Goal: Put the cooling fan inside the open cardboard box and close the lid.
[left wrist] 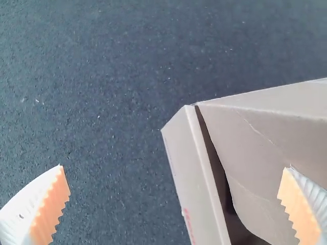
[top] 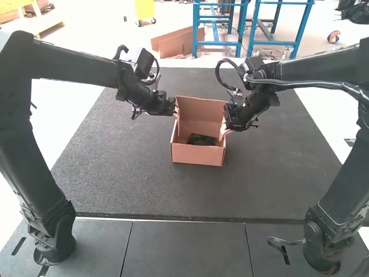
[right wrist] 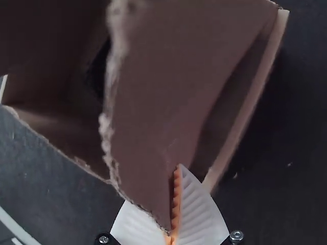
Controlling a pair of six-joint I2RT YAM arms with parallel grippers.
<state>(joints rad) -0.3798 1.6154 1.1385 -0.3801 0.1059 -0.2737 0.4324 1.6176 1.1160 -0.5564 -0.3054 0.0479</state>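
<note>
The right claw [right wrist: 173, 206] is clamped on the cardboard box's [top: 198, 153] thin, ragged right flap [right wrist: 168, 102]. The left claw [left wrist: 172, 173] gapes wide astride the left flap [left wrist: 191, 178]. The flaps look light and bendy, so grip mid-edge.

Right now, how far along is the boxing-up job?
Done: the fan lies inside the box. In hand: the right gripper pinches the right flap; the left gripper is open at the left flap. Left: closing the flaps.

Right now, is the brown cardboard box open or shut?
Open. The brown cardboard box has its flaps upright, the black fan shows inside, and the right gripper pinches one side flap.
</note>
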